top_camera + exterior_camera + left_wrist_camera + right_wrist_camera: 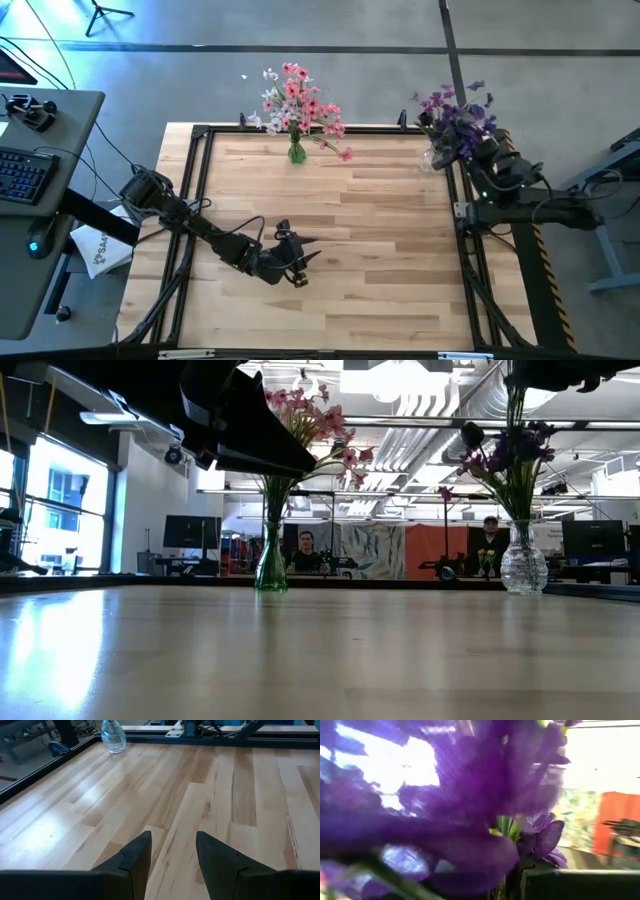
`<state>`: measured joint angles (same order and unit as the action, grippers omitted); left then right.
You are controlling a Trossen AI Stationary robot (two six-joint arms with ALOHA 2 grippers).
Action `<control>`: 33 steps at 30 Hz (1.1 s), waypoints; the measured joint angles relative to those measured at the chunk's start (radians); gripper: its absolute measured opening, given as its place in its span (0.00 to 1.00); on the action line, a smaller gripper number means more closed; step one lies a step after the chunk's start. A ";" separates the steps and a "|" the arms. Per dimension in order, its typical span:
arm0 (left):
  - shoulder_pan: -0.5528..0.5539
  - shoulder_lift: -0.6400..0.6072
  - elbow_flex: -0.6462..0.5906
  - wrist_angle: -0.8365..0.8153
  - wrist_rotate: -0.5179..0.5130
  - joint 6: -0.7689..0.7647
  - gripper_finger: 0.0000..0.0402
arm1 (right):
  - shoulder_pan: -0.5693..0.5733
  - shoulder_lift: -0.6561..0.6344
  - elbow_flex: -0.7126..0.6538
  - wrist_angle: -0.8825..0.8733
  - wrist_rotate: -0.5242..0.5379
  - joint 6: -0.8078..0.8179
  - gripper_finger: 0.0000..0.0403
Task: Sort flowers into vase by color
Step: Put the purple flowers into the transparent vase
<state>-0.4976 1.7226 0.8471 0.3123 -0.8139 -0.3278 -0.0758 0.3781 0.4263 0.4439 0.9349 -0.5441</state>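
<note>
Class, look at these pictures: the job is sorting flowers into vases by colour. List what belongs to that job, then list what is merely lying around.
Belongs to the job:
- pink and white flowers in the green vase
- purple flowers in the clear vase
- left gripper, open, empty
- right gripper, shut, beside the purple flowers

Lying about:
- keyboard
- white paper
</note>
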 joint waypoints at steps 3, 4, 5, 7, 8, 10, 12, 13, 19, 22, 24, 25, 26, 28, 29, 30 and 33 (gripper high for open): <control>0.000 0.000 0.000 0.000 0.000 -0.011 0.36 | -0.025 0.018 0.000 -0.046 0.034 -0.009 0.01; 0.000 0.000 0.000 0.000 0.000 -0.011 0.36 | -0.029 0.024 0.000 -0.065 0.037 -0.007 0.01; 0.000 0.000 0.000 0.000 0.000 -0.011 0.36 | -0.031 0.032 0.000 -0.086 0.040 -0.002 0.01; 0.000 0.000 0.000 0.000 0.000 -0.012 0.36 | -0.036 0.050 0.000 -0.126 0.052 0.018 0.01; 0.000 0.000 0.000 0.000 0.000 -0.012 0.36 | -0.040 0.060 0.000 -0.144 0.052 0.034 0.01; 0.000 0.000 0.000 0.000 0.000 -0.012 0.36 | -0.047 0.079 0.000 -0.162 0.053 0.061 0.01; 0.000 0.000 0.000 0.000 0.000 -0.014 0.36 | -0.057 0.096 0.000 -0.167 0.053 0.097 0.01; 0.000 0.000 0.000 0.000 0.000 -0.021 0.36 | -0.064 0.103 0.000 -0.168 0.058 0.114 0.01; 0.000 0.000 0.000 0.000 0.015 -0.037 0.36 | -0.133 0.120 0.000 -0.229 0.078 0.256 0.01; 0.000 0.000 0.000 0.000 0.035 -0.037 0.36 | -0.177 0.120 0.000 -0.288 0.078 0.339 0.01; -0.001 0.000 0.000 0.000 0.044 -0.037 0.36 | -0.206 0.121 0.000 -0.334 0.079 0.388 0.01; -0.001 0.000 0.000 0.000 0.046 -0.037 0.36 | -0.221 0.121 0.000 -0.354 0.079 0.412 0.01; -0.001 0.000 0.000 0.000 0.046 -0.037 0.36 | -0.236 0.121 0.000 -0.375 0.078 0.436 0.01; -0.001 0.000 0.000 0.000 0.046 -0.037 0.36 | -0.267 0.121 0.000 -0.411 0.077 0.488 0.02; -0.001 0.000 0.000 0.000 0.046 -0.038 0.36 | -0.282 0.121 0.000 -0.429 0.074 0.515 0.03; -0.001 0.000 0.000 0.000 0.046 -0.037 0.36 | -0.297 0.121 0.000 -0.448 0.068 0.539 0.03; -0.001 0.000 0.000 0.000 0.046 -0.038 0.36 | -0.339 0.121 0.000 -0.514 0.054 0.612 0.04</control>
<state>-0.4984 1.7226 0.8471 0.3119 -0.7681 -0.3656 -0.4153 0.4995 0.4267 -0.0705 0.9891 0.0683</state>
